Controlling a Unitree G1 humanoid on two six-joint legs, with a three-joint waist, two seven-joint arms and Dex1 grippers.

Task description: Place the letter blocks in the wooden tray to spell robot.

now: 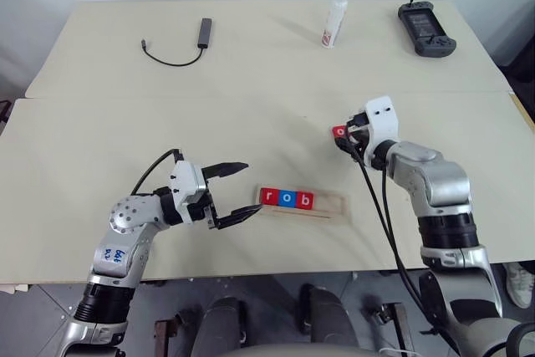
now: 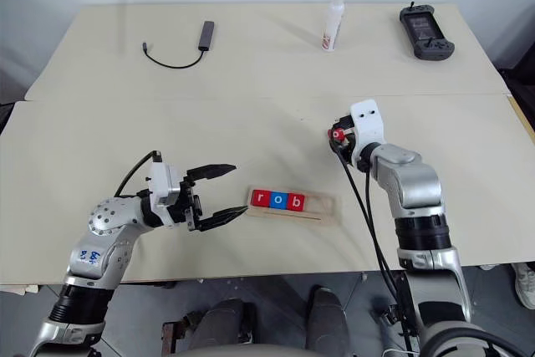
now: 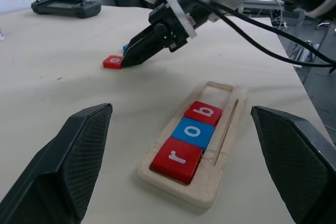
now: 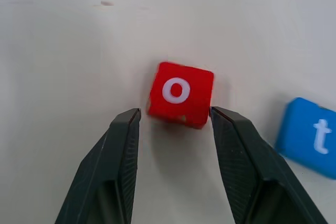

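The wooden tray (image 1: 334, 207) lies near the table's front edge. A red r block (image 1: 268, 196), a blue o block (image 1: 287, 199) and a red b block (image 1: 306, 201) fill its left part, and its right end is bare. My left gripper (image 1: 251, 187) stands open just left of the tray, holding nothing. Farther back and to the right, my right gripper (image 4: 175, 110) has its fingertips closed against the two sides of a red o block (image 4: 180, 92). A blue t block (image 4: 310, 137) lies on the table right beside that one.
At the table's far side lie a black cable with a small hub (image 1: 188, 43), a white bottle (image 1: 335, 18) and a black handheld controller (image 1: 426, 29). A seam (image 1: 251, 95) runs across the table between them and the tray.
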